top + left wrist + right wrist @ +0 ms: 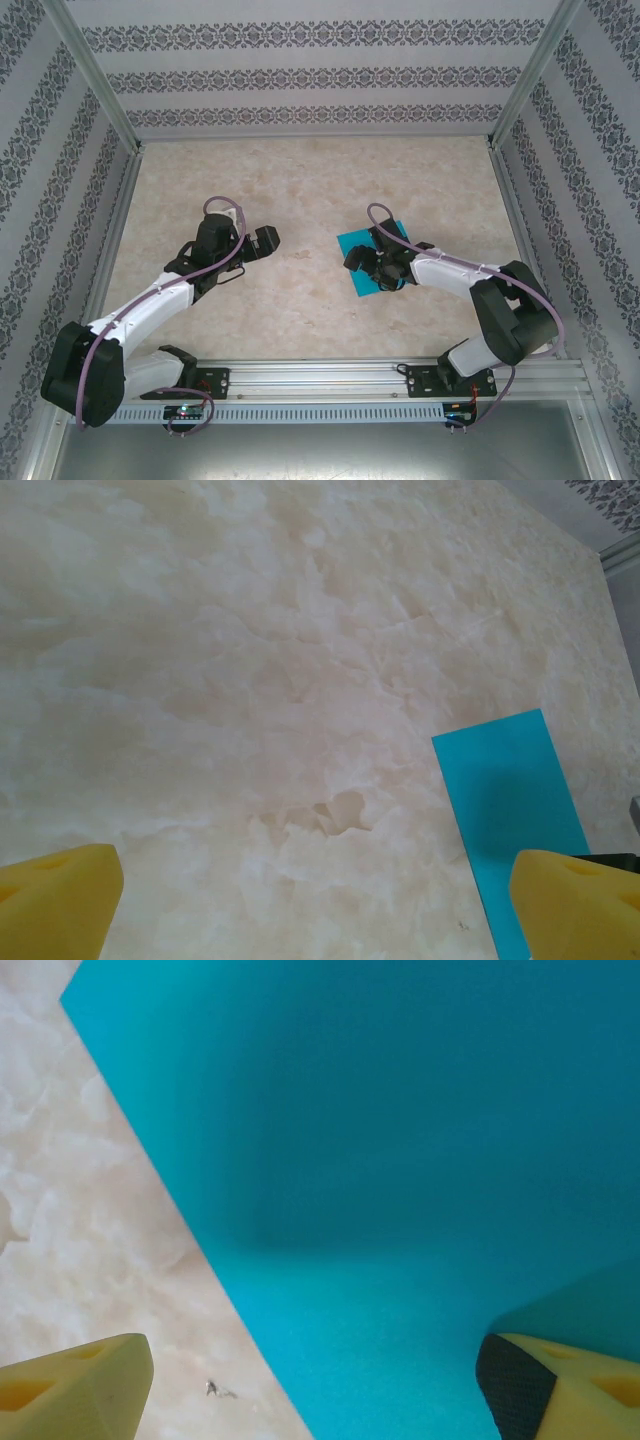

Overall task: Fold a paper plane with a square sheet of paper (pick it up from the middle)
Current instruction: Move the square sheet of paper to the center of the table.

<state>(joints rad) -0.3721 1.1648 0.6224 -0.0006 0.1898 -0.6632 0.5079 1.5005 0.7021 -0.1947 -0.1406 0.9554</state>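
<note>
The square sheet of paper [357, 243] lies on the tabletop [300, 180], right of centre; the right end effector [368, 264] hovers over its left edge, jaws apart; better to centre before pinching; the left end effector [262, 240] is likewise spread.

Teal paper [356, 242] at three o'clock on cream, marbled table [300, 180]; white walls [300, 75] banded with dark floral stripes; yellow fingertips [70, 1390], one black-padded.
</note>
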